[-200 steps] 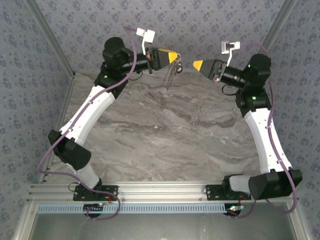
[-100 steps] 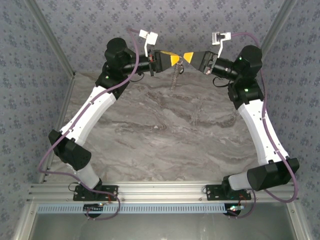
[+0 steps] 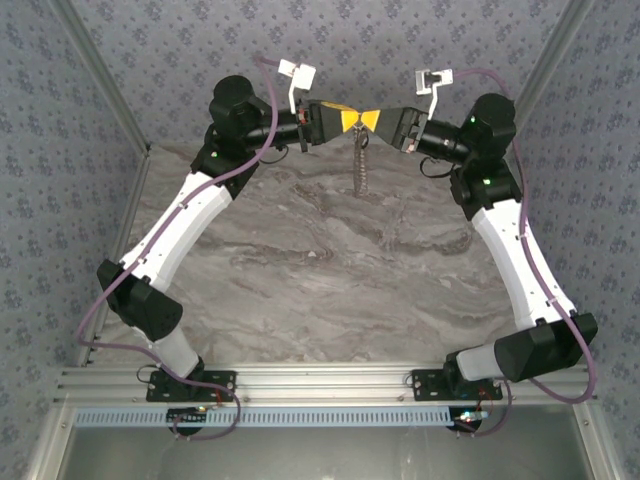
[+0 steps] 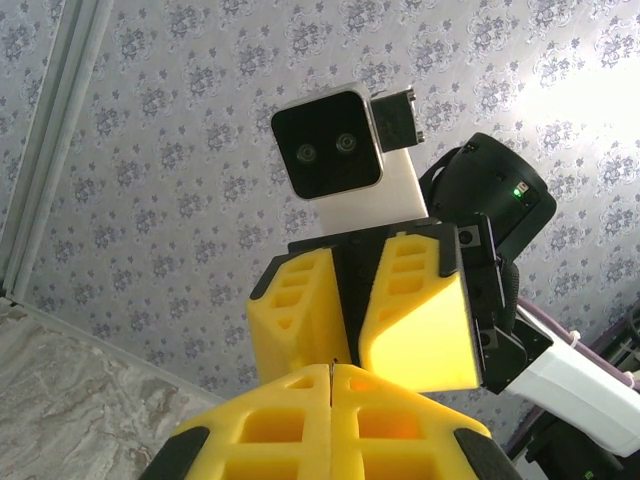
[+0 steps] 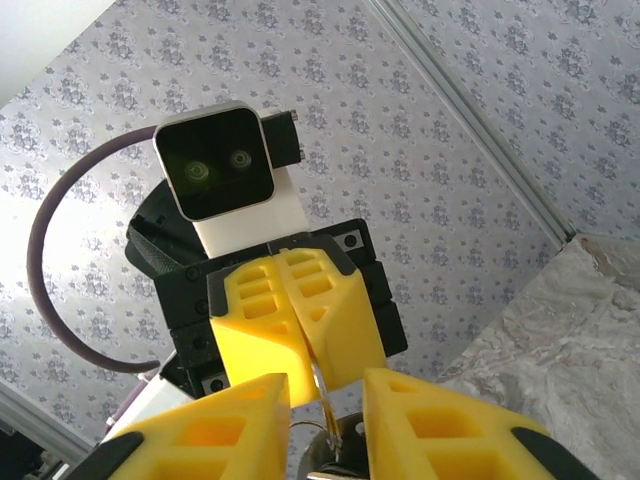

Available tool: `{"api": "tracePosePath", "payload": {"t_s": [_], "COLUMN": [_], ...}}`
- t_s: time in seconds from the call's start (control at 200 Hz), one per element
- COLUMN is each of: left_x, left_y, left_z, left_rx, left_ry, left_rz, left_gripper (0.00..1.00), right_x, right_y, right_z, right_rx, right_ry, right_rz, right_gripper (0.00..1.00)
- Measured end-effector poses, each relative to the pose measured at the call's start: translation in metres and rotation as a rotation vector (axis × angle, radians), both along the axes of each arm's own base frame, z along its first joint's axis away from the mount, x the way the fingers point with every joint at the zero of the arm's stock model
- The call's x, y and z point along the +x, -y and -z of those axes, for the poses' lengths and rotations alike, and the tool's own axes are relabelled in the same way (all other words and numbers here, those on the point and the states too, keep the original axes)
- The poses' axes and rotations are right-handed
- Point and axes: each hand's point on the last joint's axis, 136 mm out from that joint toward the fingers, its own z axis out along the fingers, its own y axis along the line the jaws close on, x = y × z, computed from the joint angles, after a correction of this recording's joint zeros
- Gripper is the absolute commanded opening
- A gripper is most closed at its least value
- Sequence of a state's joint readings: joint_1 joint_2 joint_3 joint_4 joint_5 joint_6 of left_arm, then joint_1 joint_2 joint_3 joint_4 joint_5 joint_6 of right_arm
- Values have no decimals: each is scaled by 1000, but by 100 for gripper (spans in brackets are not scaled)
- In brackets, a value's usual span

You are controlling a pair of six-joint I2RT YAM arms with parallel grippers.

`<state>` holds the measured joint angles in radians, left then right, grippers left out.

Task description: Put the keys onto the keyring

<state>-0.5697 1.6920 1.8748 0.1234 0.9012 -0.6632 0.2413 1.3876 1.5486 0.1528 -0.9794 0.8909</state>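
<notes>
Pinches the thin grey chain-like metal keyring (image 3: pixel 361 165) by its top end in the left claw (image 3: pixel 351 121), yellow pads (image 4: pixel 290 390) pressed flat together, not a sliver between them. Dangles the loop straight down below the tips, over the far part of the grey marbled worktop (image 3: pixel 300 260). Meets the right claw (image 3: pixel 373 120) nose to nose, up high against the blue patterned wall (image 3: pixel 400 40). Leaves that right claw parted: from its own wrist, shows a narrow gap between its yellow pads (image 5: pixel 255 395), with a thin strand of the keyring running down from the left tips into that gap. Grips nothing there, as far as the views tell. From the left wrist, faces those two right fingers head-on, a dark slot between them.
</notes>
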Motion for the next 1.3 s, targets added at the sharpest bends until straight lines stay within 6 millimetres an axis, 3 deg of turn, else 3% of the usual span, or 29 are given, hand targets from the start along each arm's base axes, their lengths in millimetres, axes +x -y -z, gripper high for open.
{"api": "tracePosePath", "payload": {"t_s": [0.225,0.29,0.365,0.505,0.645,0.784,0.989,1.209,1.299], "left_x": [0,0,1,2,2,3,12,-9,-13], "left_y": [0,0,0,0,0,-4,-19,-27,-27], "left_z": [0,0,1,2,6,7,11,-2,1], "left_rx": [0,0,2,6,26,47,98,163,191], "left_ry": [-1,-1,-5,-12,-19,-1,9,88,98], "left_rz": [-1,-1,-5,-9,-10,-18,-56,-20,5], "left_gripper": [0,0,0,0,30,44,49,49,47], "right_x": [1,0,0,-1,1,4,-6,-14,-15], "right_y": [-1,-2,-2,-2,1,14,23,18,13], "right_z": [4,4,3,4,11,19,19,52,67], "right_rx": [-3,-3,-6,-11,-39,-115,-282,-452,-501], "right_ry": [-10,-10,4,7,-1,-21,36,-3,-26], "right_rz": [-1,-3,-5,-7,0,29,40,-17,-54], "right_gripper": [20,15,0,0,0,0,0,0,0]}}
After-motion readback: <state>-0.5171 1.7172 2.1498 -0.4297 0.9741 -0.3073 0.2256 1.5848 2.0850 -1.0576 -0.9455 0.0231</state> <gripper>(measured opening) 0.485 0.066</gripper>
